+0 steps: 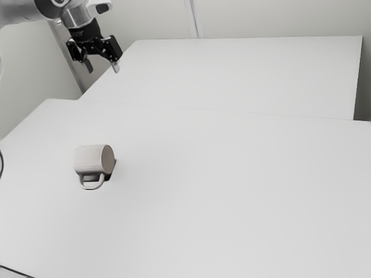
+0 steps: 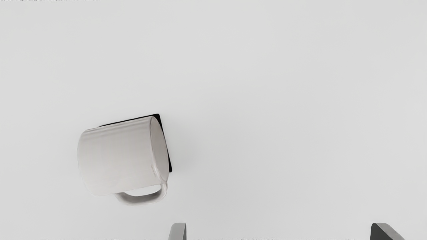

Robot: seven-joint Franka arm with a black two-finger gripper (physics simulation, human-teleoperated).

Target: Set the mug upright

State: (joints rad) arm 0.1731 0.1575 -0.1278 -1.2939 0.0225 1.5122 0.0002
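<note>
Clearly, we see the off-white mug [image 1: 88,158] lying on its side on the white tabletop [image 1: 232,197], near nine o'clock from the centre of the exterior view. Its open mouth [image 1: 108,159] faces three o'clock in that view, and its looped handle [image 1: 91,186] projects toward six o'clock. Beneath the mug we note a black patch [image 2: 160,117], whose nature we cannot tell.

We find the black two-finger gripper [image 1: 102,67] between ten and eleven o'clock from the same centre, raised and well apart from the mug, on the end of the Franka arm [image 1: 20,13]. Relative to the mug, it sits at twelve o'clock in the exterior view.

In the wrist view, we observe the fingers [image 2: 177,232] set wide, with nothing held. The mug lies ahead of them, nearer to one finger than to the other, its handle on the side nearest the gripper. Toward one o'clock in the exterior view, we see a second white surface [image 1: 243,75] beyond the tabletop.
</note>
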